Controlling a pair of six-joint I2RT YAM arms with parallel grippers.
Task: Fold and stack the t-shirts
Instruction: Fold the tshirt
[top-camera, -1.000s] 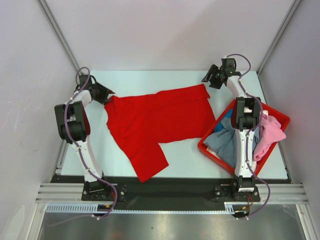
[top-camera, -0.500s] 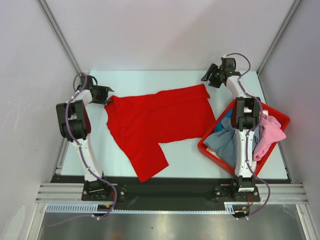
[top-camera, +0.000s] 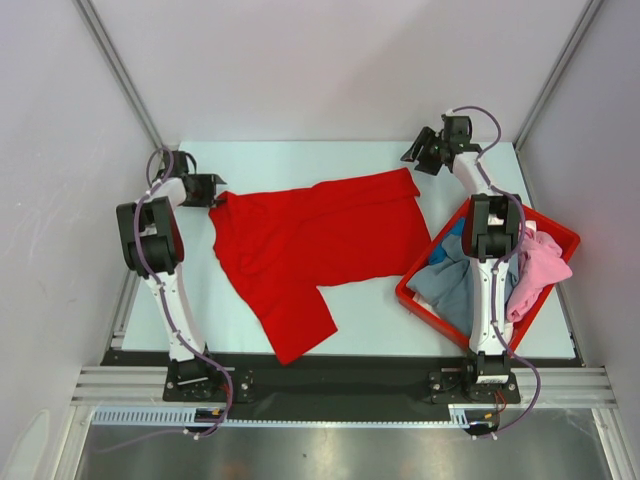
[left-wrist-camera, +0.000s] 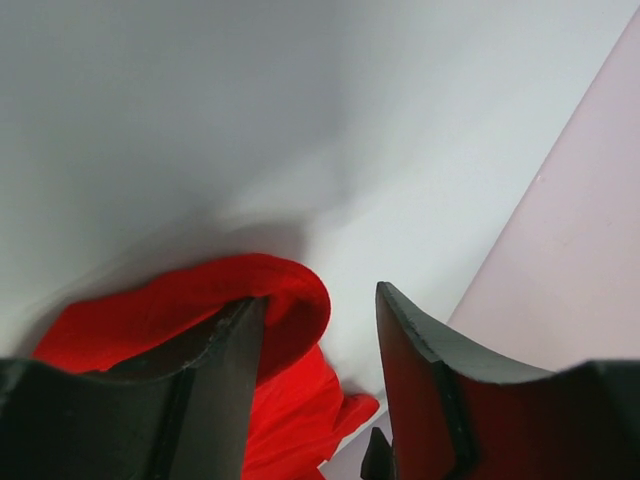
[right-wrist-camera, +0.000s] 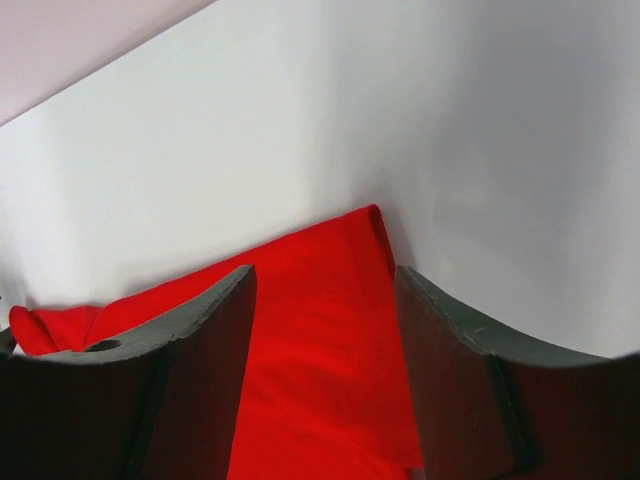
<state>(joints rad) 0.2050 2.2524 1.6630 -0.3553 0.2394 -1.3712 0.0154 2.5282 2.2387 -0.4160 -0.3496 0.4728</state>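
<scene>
The large red t-shirt (top-camera: 310, 240) lies spread on the white table (top-camera: 300, 160), one sleeve pointing toward the near edge. My left gripper (top-camera: 217, 190) is at the shirt's far left corner. In the left wrist view the gripper (left-wrist-camera: 320, 305) is open, and a rolled red fold (left-wrist-camera: 280, 290) lies against the left finger. My right gripper (top-camera: 411, 159) hovers just beyond the far right corner. In its own view the gripper (right-wrist-camera: 325, 280) is open, with the red corner (right-wrist-camera: 340, 300) below the gap. More t-shirts fill the bin: grey-blue (top-camera: 450, 285), pink (top-camera: 540, 265) and blue (top-camera: 455, 232).
A rigid red plastic bin (top-camera: 556, 228) sits at the right, beside the right arm's base. Pale walls and metal frame posts close in the table on the left, right and back. Bare table shows behind the shirt.
The left arm has shifted a little, turning its gripper more level at the shirt's left corner. The right arm and the shirt have barely moved.
</scene>
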